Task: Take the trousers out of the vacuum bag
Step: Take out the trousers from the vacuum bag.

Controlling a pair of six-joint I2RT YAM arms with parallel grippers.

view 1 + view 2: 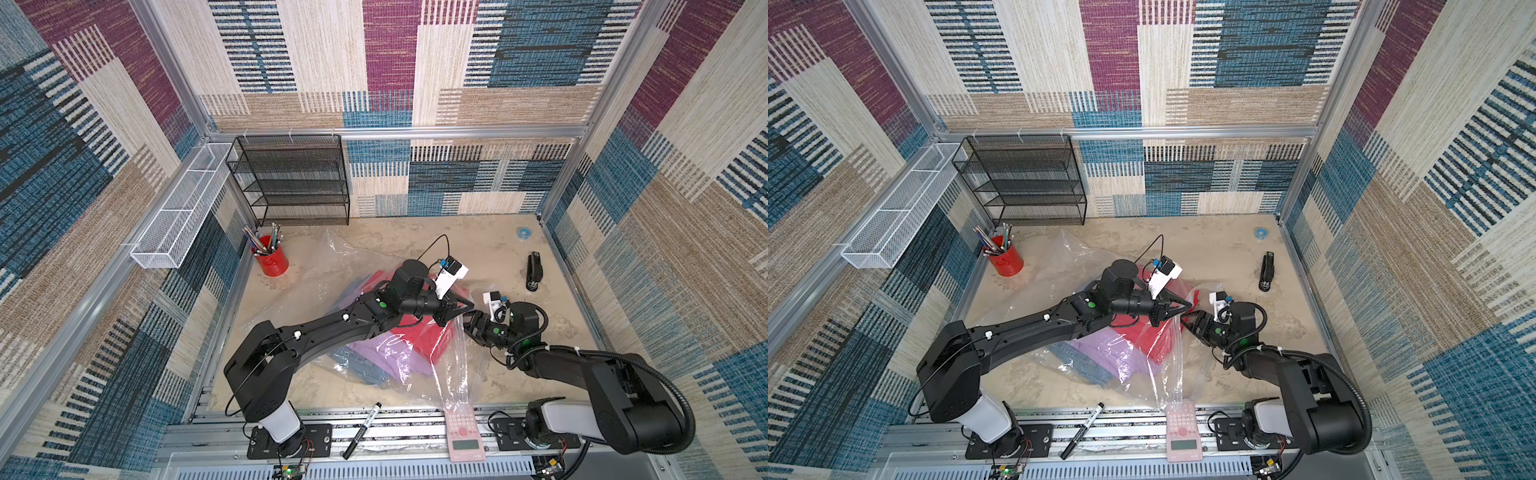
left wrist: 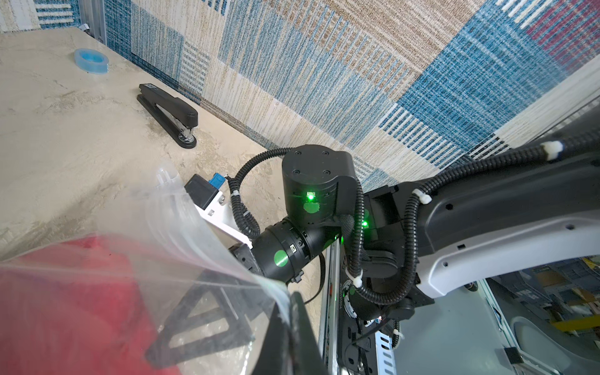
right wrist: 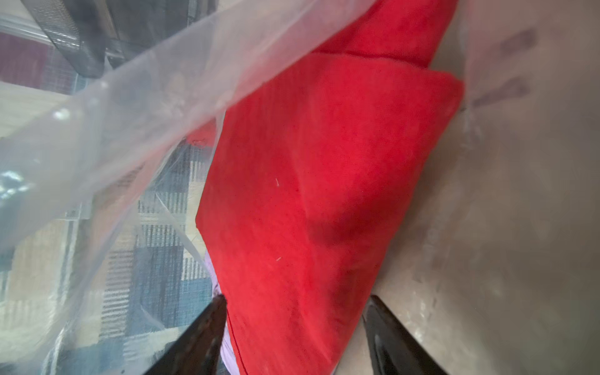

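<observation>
**A:** What lies nearest, at the front rail?

**B:** A black marker [image 1: 361, 430] at 6 o'clock and a pink calculator [image 1: 463, 432] at 5 o'clock. A corner of the vacuum bag [image 1: 455, 374] is draped over the calculator's top. The marker's print is too small to read.

**A:** And the trousers?

**B:** In the bag, mid-tabletop [image 1: 415, 245]. Both top views show the denim pair [image 1: 353, 363] nearest at 7 o'clock and the lilac pair [image 1: 386, 353] on it. The red pair [image 1: 424, 338] lies beyond, toward the bag's mouth at 3 o'clock. The denim shows in the top views only.

**A:** The jaws?

**B:** The left jaws are clenched on the bag's upper lip, holding it off the cloth. The left wrist view shows the zip strip [image 2: 194, 224] curling past them. The right jaws reach into the mouth. The right wrist view shows their fingertips [image 3: 207, 334], spread wide astride a fold of the red pair, with a lilac sliver beside it. Whether they pinch it, I cannot tell.

**A:** Farther back?

**B:** A red pencil cup [image 1: 272, 262] at 10 o'clock and a black stapler [image 1: 534, 270] at 2. A blue tape roll [image 1: 523, 232] sits at 1, and a black mesh shelf [image 1: 299, 183] at 11 against the far wall. The left wrist view brings the stapler close. It has a label [image 2: 147, 86] on its tail end, unreadable.
</observation>
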